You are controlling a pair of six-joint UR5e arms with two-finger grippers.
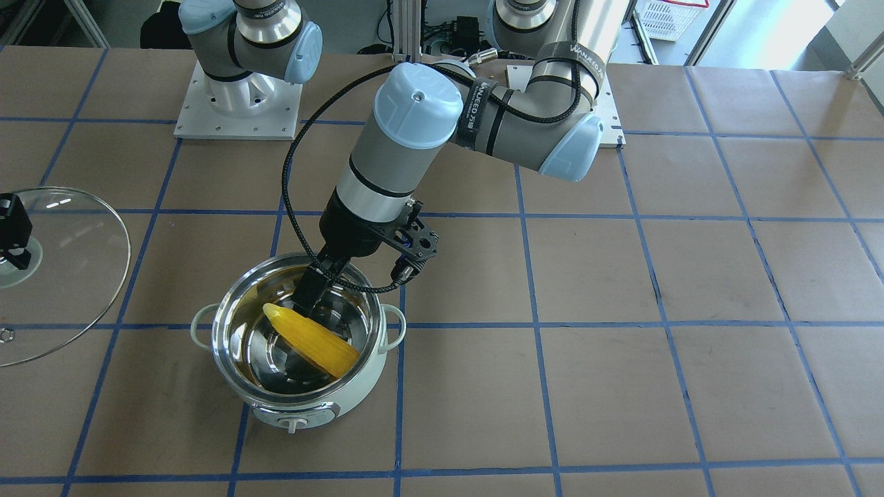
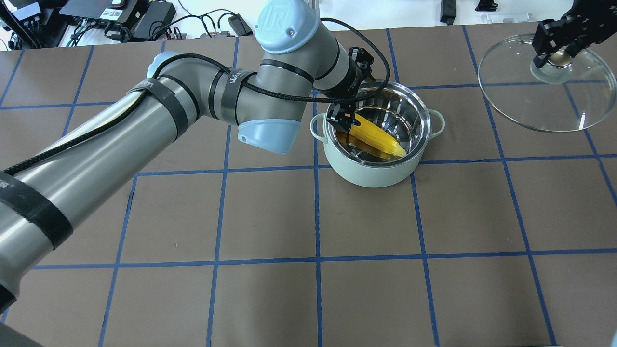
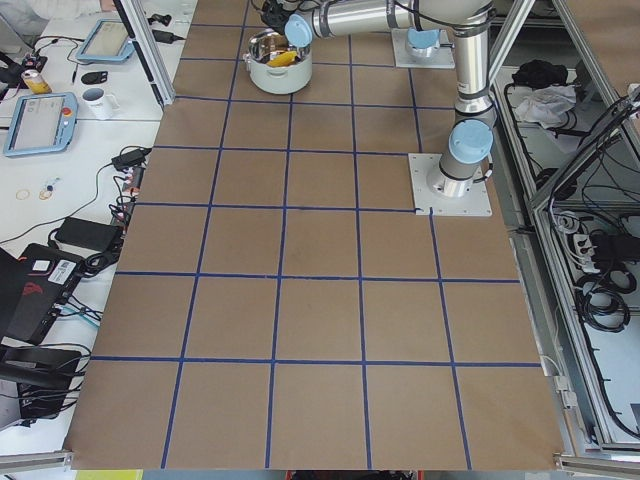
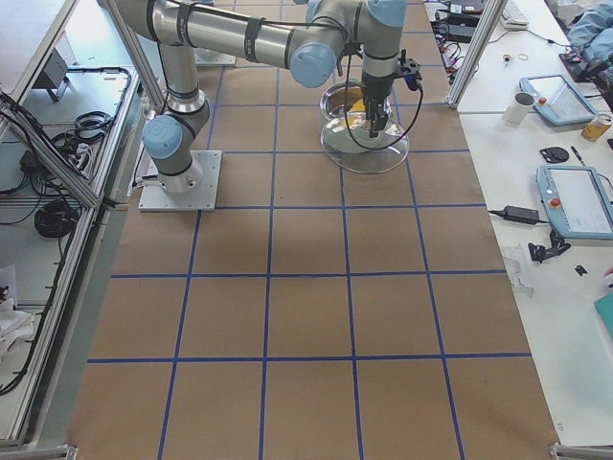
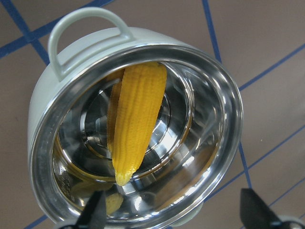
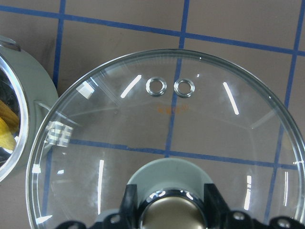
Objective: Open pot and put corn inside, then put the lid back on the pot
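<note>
The mint-green pot (image 1: 297, 407) stands open on the table, also in the overhead view (image 2: 371, 176). The yellow corn (image 1: 314, 342) lies slanted inside its steel bowl, pointed end low, thick end against the wall (image 5: 138, 119). My left gripper (image 2: 344, 120) hangs over the pot's rim just above the corn, its jaws wide apart and empty (image 5: 174, 210). My right gripper (image 2: 554, 50) is shut on the knob of the glass lid (image 2: 544, 101) and holds it off to the pot's side, about level.
The table is covered in brown paper with blue tape lines. The arms' base plates (image 1: 238, 103) stand at the robot's edge. A black cable (image 1: 286, 200) loops beside the left wrist, near the pot.
</note>
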